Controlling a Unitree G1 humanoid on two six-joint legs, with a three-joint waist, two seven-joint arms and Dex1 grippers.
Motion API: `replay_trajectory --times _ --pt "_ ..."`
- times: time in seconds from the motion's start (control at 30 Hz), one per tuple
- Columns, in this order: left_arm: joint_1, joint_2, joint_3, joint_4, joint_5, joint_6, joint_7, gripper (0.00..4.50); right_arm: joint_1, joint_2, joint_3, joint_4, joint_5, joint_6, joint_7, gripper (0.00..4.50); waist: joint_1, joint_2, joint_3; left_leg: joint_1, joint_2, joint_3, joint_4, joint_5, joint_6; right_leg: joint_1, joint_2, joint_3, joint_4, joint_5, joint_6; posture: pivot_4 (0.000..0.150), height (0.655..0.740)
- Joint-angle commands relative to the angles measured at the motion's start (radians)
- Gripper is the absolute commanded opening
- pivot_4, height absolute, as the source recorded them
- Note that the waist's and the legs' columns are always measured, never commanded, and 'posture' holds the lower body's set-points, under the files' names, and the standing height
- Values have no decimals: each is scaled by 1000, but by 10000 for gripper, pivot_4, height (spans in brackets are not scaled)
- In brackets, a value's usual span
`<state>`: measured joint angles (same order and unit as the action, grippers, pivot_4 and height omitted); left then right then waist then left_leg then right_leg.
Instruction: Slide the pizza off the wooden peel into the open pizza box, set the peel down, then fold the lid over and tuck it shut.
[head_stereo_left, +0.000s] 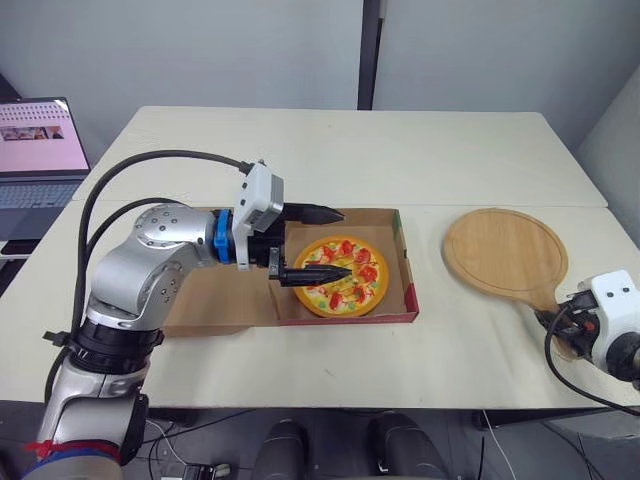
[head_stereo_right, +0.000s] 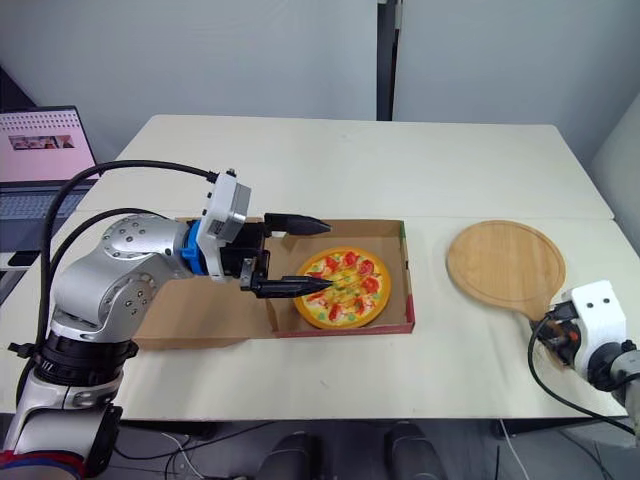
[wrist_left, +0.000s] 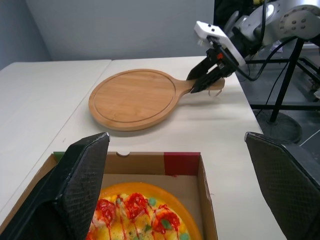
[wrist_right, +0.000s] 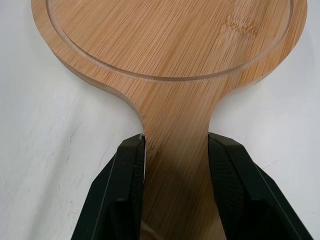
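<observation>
1. An open cardboard pizza box (head_stereo_left: 404, 262) sits near the middle of a white table (head_stereo_left: 400, 150), its tray a shallow brown rectangle with red and green print along the wall on the robot's right.
2. The pizza (head_stereo_left: 343, 276) lies flat inside the tray, an orange round dotted with red and green toppings. It sits toward the near side, with bare cardboard showing along the far wall.
3. The lid (head_stereo_left: 215, 300) is folded back and rests flat on the table on the robot's left of the tray, partly covered by the left arm.
4. The left gripper (head_stereo_left: 345, 242) hovers over the box with its two black fingers spread wide and nothing between them. One fingertip hangs above the pizza, the other over the tray's far wall.
5. The wooden peel (head_stereo_left: 505, 255) is held just above the table to the robot's right of the box, well apart from it. Its round, grooved face shows plain wood and its handle (wrist_right: 175, 200) points toward the robot.
6. The right gripper (wrist_right: 176, 142) is closed on that handle just below the round board, one finger pressed against each edge, as the right wrist view shows.
7. A laptop (head_stereo_left: 35, 150) with its screen lit stands at the far left, off the table's edge
</observation>
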<state>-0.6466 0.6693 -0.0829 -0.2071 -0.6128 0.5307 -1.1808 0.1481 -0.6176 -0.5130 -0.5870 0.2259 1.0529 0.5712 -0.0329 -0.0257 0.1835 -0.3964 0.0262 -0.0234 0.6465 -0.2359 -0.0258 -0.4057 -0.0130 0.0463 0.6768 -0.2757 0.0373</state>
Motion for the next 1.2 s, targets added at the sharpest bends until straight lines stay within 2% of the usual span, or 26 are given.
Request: replay_trajectory --times 0.03,0.13,0.2,0.27,0.3,0.43,0.57,0.73,0.87,1.0,1.2 --pt "-31 -6 6 -3 -1 -14 -17 45000 9 7 6 -17 9 -36 -24 15803 0 0 0 0 0 0 0 0 0 0 0 0 0 0 0 1500 7316" --pt "-32 -8 5 -3 5 -13 -19 45000 18 23 20 -4 19 -31 -35 15803 0 0 0 0 0 0 0 0 0 0 0 0 0 0 0 1500 7316" --pt "-30 -10 7 -3 9 -15 -13 45000 21 27 19 -1 28 -23 -39 22936 0 0 0 0 0 0 0 0 0 0 0 0 0 0 0 1500 7316" --pt "-27 -8 7 0 21 -21 -9 45000 24 27 3 -2 46 -12 -39 27758 0 0 0 0 0 0 0 0 0 0 0 0 0 0 0 1500 7316" --pt "-26 -6 5 1 29 -28 -9 45000 28 22 -6 -1 51 -10 -38 32724 1 0 0 0 0 0 0 0 0 0 0 0 0 0 0 1500 7316" --pt "-21 -2 10 11 55 -48 -6 45000 72 -28 -64 -14 87 9 11 44820 3 0 0 0 0 0 0 0 0 0 0 0 0 0 0 1500 7316" --pt "-5 6 20 17 81 -80 -8 45000 106 -76 -86 -44 135 -12 63 44820 0 0 0 0 0 0 0 0 0 0 0 0 0 0 0 1500 7316" --pt "12 17 59 25 93 -86 26 45000 54 -173 -60 -40 134 -116 111 44820 -2 0 0 1 1 1 0 0 0 0 1 1 0 0 0 1500 7316" --pt "39 37 133 31 76 -50 95 45000 -87 -230 13 -24 177 -201 167 44820 -5 0 0 2 1 1 0 0 0 0 1 1 0 0 0 1500 7316" --pt "120 61 251 -22 12 51 193 45000 -258 -252 180 2 174 -341 231 44820 -13 -1 0 2 2 -1 0 0 0 0 2 0 0 0 0 1500 7316" --pt "377 97 509 -120 -102 234 338 45000 -591 -208 442 132 210 -441 376 44820 -22 -2 1 2 3 0 0 0 0 0 1 0 0 0 0 1500 7316"
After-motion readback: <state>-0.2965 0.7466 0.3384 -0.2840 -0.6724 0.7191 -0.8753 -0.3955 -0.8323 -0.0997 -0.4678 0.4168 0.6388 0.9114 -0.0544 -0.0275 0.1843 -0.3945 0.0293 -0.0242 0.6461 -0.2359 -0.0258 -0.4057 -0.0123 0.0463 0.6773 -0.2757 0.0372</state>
